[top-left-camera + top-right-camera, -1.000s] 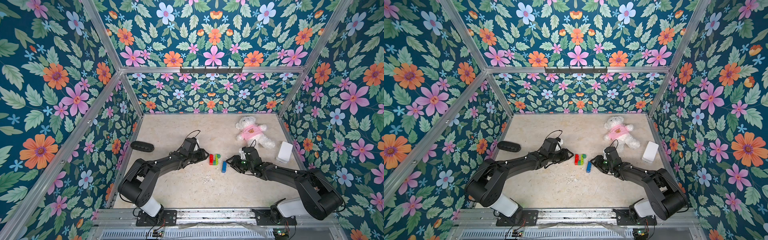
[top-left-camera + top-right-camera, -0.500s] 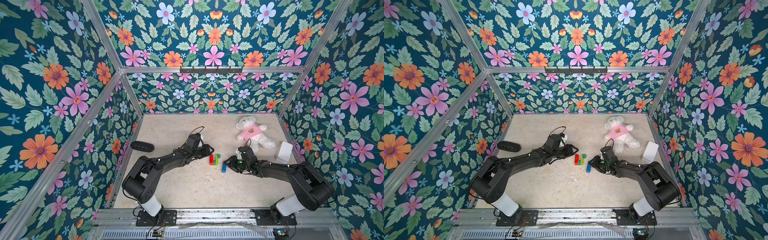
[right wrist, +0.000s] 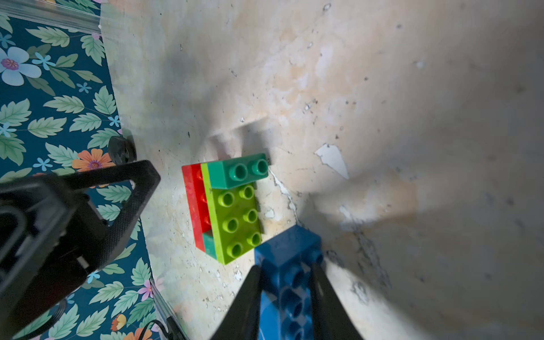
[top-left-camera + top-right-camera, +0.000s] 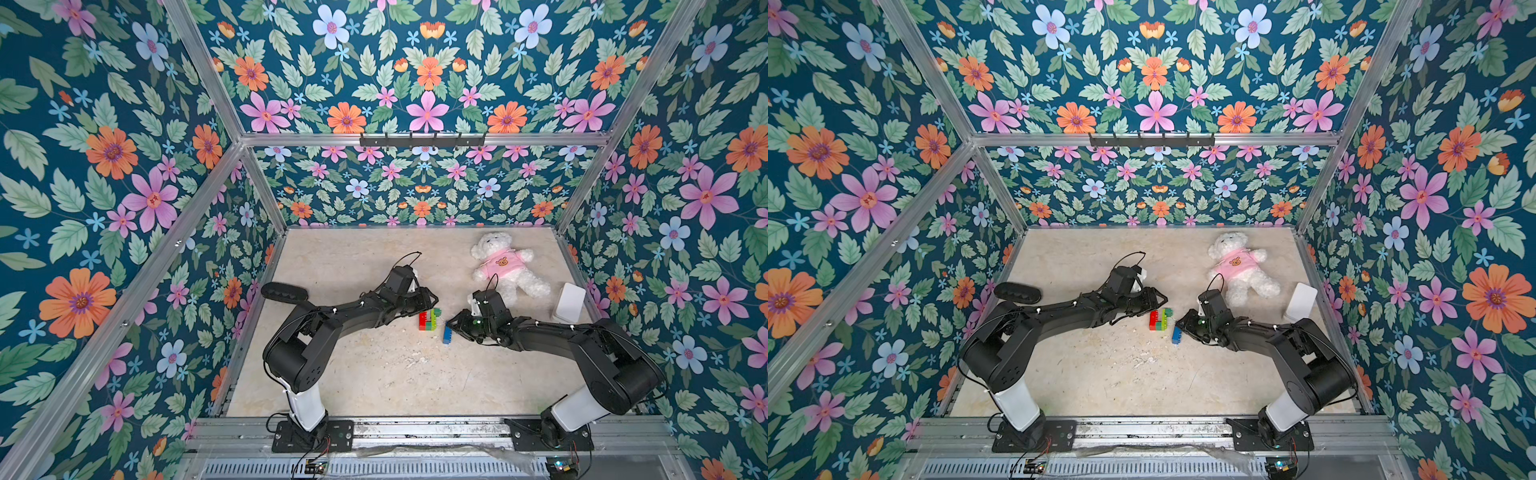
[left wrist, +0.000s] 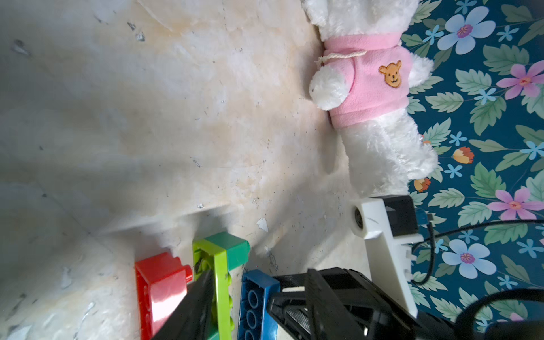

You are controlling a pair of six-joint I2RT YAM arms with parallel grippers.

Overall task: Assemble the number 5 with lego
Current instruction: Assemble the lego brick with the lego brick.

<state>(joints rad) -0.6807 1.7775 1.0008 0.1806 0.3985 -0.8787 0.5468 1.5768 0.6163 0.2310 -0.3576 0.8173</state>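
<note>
A small lego stack (image 4: pixel 428 319) lies on its side mid-table: red, dark green, lime (image 3: pixel 235 220), with a dark-green brick (image 3: pixel 240 173) on the lime one. In both top views a blue brick (image 4: pixel 447 333) (image 4: pixel 1177 335) lies just right of the stack, apart from it. My right gripper (image 3: pixel 285 269) has a finger (image 3: pixel 250 294) pressed on each long side of the blue brick (image 3: pixel 287 247). My left gripper (image 4: pixel 430 300) hovers open at the stack's far side. In the left wrist view the stack (image 5: pixel 220 265) and blue brick (image 5: pixel 256 297) lie at the bottom edge.
A white teddy (image 4: pixel 505 268) in a pink shirt lies at the back right. A white box (image 4: pixel 571 303) leans at the right wall and a black oblong object (image 4: pixel 284 291) sits by the left wall. Flowered walls enclose the table on three sides.
My right gripper slid left over the blue brick and its fingers closed in on it. My left gripper moved right, to the stack's far side. The bricks stayed put.
</note>
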